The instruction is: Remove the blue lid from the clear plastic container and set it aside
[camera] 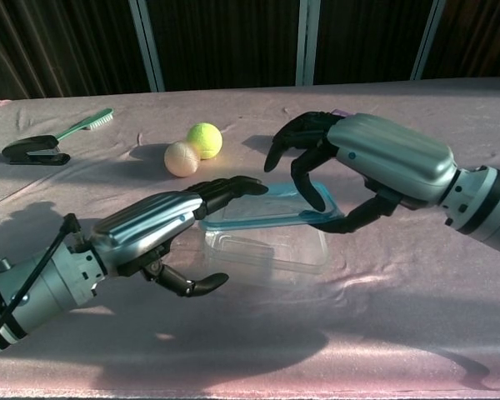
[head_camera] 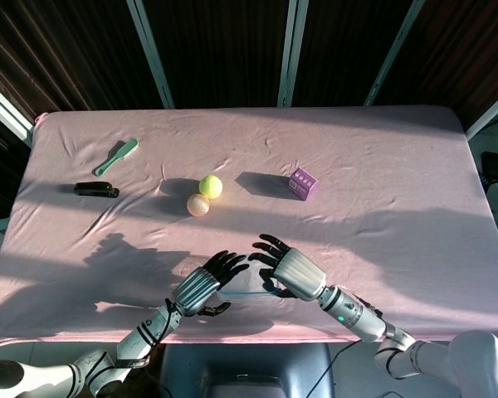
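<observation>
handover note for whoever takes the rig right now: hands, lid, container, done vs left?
Right robot hand: holds the blue lid by its right end, lifted clear of the clear plastic container.
Left robot hand: open beside the container's left end, fingertips at the lid's left edge; contact unclear.
Container sits on the pink tablecloth near the front edge.
Done: lid is off.
Left: carry the lid aside, set it on the cloth, release.
</observation>
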Controlling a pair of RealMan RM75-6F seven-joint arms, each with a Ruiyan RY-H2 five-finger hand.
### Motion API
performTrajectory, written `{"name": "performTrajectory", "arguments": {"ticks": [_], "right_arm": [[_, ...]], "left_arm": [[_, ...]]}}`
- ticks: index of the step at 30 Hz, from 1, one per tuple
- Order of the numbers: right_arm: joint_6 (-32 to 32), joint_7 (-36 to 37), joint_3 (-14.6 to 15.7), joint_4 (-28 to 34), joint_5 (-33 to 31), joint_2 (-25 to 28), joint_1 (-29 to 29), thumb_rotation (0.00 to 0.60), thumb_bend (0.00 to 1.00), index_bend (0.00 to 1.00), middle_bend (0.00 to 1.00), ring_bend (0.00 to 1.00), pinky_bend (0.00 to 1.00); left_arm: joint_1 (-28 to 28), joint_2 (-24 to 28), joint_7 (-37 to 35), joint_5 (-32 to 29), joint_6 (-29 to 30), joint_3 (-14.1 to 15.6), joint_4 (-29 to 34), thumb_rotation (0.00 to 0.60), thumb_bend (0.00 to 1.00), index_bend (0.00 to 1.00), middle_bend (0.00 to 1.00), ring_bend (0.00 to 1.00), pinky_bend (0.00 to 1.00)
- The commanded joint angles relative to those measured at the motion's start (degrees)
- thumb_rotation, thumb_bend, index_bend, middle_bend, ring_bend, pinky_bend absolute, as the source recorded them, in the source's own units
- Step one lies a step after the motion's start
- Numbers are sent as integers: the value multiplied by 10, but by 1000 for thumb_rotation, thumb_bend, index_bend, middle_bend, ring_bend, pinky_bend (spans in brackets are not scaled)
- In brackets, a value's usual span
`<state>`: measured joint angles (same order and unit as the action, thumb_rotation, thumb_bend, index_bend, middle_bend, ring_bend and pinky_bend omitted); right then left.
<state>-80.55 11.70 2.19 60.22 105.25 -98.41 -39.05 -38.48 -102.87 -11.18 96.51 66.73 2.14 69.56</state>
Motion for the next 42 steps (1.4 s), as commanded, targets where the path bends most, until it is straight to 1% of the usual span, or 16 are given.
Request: {"name": "performTrajectory", "arguments": {"ticks": [1, 8, 14, 20, 22, 27, 31, 36, 39, 42], "right_arm": [[-5, -3, 0, 2, 2, 6, 1, 600, 486, 825, 407, 216, 233], [-25, 2, -4, 4, 4, 21, 4, 600, 487, 825, 408, 216, 233], [-46, 3, -12, -9, 6, 25, 7, 600, 486, 825, 408, 216, 233], [-52, -3, -15, -19, 4, 28, 9, 600, 486, 825, 408, 216, 233], [-49, -20, -17, -43, -7, 40, 18, 600, 487, 825, 408, 216, 233], [-34, -15, -13, -81, -27, 48, 32, 600, 486, 826, 408, 216, 233], [-9, -11, -6, -131, -42, 40, 41, 600, 486, 825, 408, 216, 233], [20, -1, 5, -186, -52, 16, 48, 600, 485, 813, 408, 216, 233], [33, 8, 11, -208, -54, 3, 51, 600, 485, 763, 408, 216, 233], [47, 14, 17, -223, -56, -7, 52, 600, 485, 666, 408, 216, 233]], "left_arm": [[1, -4, -8, 8, 10, 2, -8, 600, 330, 0, 0, 0, 0], [3, -7, -18, 21, 30, 6, -20, 600, 330, 0, 0, 0, 0], [6, -7, -23, 27, 39, 12, -26, 600, 331, 0, 0, 0, 0], [8, -5, -17, 35, 49, 15, -30, 600, 330, 0, 0, 0, 0], [15, 11, -11, 47, 65, 26, -21, 600, 330, 0, 0, 0, 0], [24, 47, 10, 46, 62, 40, 5, 600, 331, 0, 0, 0, 0], [35, 67, 20, 39, 57, 50, 18, 600, 331, 0, 0, 0, 0], [45, 74, 17, 32, 58, 51, 17, 600, 331, 0, 0, 0, 0], [51, 81, 16, 25, 57, 51, 18, 600, 331, 0, 0, 0, 0], [59, 89, 14, 21, 61, 52, 19, 600, 332, 0, 0, 0, 0]]}}
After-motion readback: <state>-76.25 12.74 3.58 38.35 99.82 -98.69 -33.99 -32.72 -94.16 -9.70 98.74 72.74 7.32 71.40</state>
